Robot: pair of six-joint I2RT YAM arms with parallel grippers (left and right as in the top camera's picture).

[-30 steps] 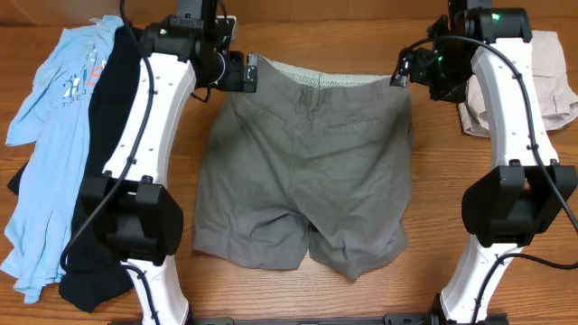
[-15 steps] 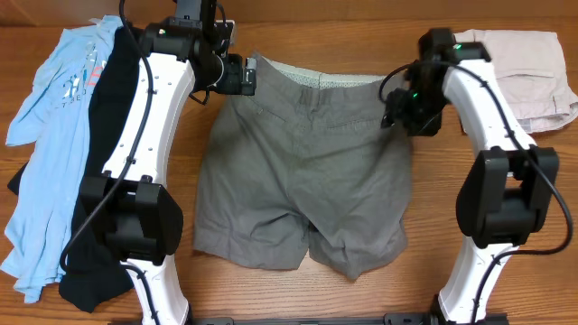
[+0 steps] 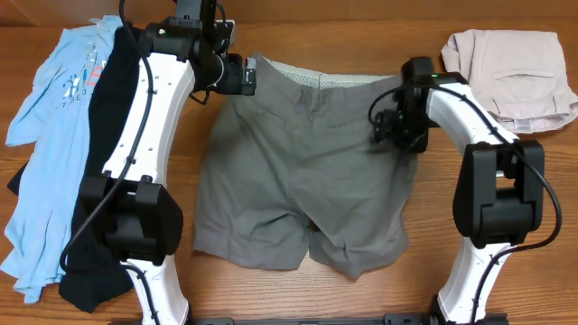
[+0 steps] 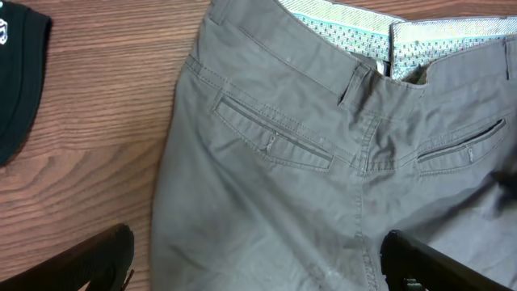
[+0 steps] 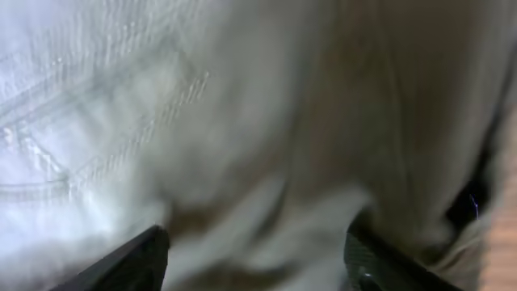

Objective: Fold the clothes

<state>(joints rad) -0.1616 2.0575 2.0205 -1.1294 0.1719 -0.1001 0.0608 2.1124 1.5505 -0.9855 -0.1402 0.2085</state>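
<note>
The grey-olive shorts lie spread flat, back side up, with the pale speckled lining showing at the waistband. My left gripper is open above the waistband's left corner. In the left wrist view its fingers are wide apart over the shorts' back pockets. My right gripper is open, low over the shorts' right side below the waistband. Its wrist view shows blurred fabric between the spread fingers. A light-blue shirt and a black T-shirt lie at the left.
A folded beige garment lies at the back right corner. The black T-shirt's edge also shows in the left wrist view. Bare wooden table shows right of the shorts and along the front.
My right gripper has moved from the waistband's right corner down and leftward over the shorts, uncovering the beige garment. The left arm and the shorts have not moved.
</note>
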